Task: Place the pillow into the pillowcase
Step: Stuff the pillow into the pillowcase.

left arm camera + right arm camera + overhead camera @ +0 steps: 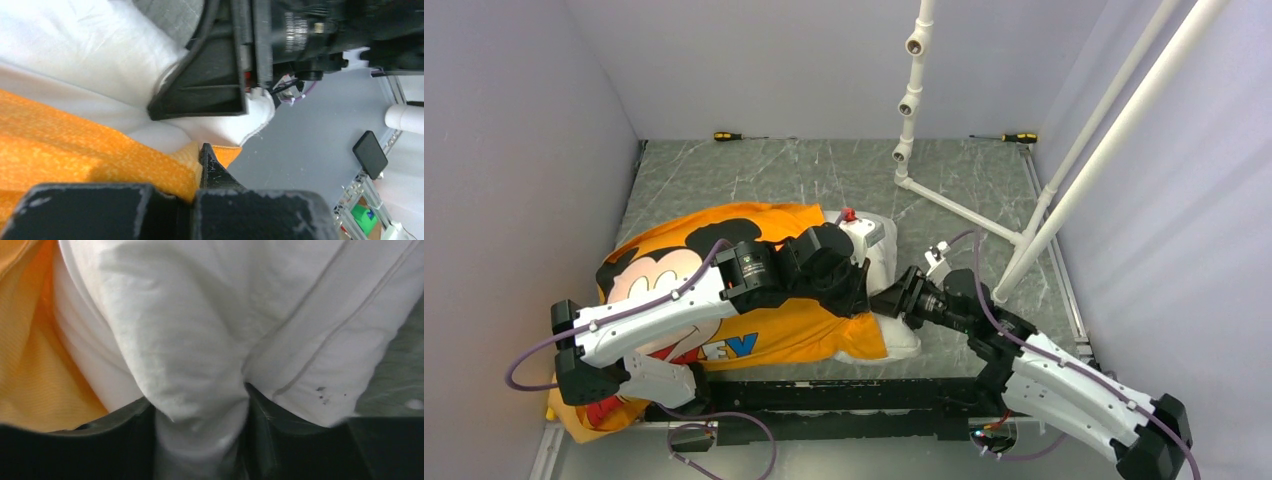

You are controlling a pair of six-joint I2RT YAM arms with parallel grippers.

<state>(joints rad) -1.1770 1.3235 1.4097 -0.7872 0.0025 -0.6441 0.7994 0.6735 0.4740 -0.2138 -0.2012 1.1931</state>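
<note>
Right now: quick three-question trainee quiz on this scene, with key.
1. True or false: the pillow is fully inside the pillowcase.
2. The fabric between the fingers of the right gripper is: A) orange pillowcase, B) white pillow, C) a purple cable.
3. What yellow-handled things lie along the far edge of the table?

Key:
1. False. A white end sticks out on the right.
2. B.
3. Two screwdrivers, one near each far corner.
</note>
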